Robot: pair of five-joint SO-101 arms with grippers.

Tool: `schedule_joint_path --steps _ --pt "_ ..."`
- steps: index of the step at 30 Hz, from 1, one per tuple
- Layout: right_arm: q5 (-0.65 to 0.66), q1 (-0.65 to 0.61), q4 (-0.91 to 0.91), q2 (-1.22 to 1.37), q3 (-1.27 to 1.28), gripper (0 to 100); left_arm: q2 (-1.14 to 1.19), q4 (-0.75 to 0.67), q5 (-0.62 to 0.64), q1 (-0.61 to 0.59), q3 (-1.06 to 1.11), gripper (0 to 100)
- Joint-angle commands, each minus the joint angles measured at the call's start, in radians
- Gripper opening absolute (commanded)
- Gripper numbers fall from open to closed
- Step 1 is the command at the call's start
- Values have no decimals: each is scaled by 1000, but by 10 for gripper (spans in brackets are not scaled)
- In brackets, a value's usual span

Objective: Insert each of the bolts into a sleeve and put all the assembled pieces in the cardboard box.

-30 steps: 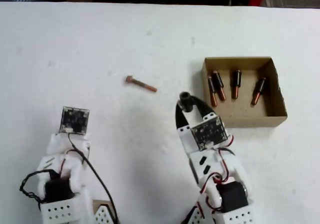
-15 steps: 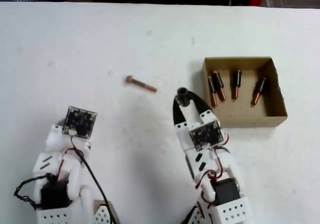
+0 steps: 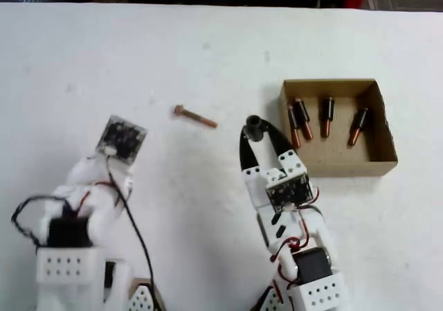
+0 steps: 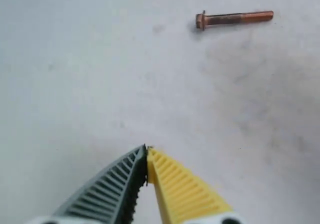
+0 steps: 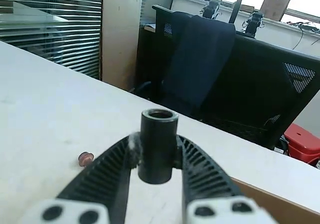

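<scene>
The right gripper [image 3: 255,139] sits just beside the box [image 3: 385,163], its jaws clamped on an upright sleeve [image 3: 254,127], and the right arm [image 3: 297,228] runs back away from the box. The left arm [image 3: 83,203] stands well apart from the box. The left gripper [image 4: 146,155] has its tips pressed together.

A white table [image 3: 208,41] fronts a black office chair [image 5: 280,99], window blinds [image 5: 50,14] and a red object [image 5: 302,139]

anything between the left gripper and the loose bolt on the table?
No. The left wrist view shows bare table between the closed left gripper and the bolt.
</scene>
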Motion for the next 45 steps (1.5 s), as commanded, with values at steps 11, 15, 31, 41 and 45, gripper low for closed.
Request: schedule_joint_path --steps 11,15,31,41,45 --pt "-12 10 -71 -10 9 16 529 -6 218 223 -365 23" --pt "-12 10 -71 -10 9 16 716 -3 319 226 -496 24" --pt "-12 91 -7 -10 9 16 1343 -6 799 240 -1039 24" --pt "-12 90 30 -10 9 16 1621 2 907 283 -1312 82" --pt "-12 90 30 -10 9 16 1650 0 1026 292 -1339 199"
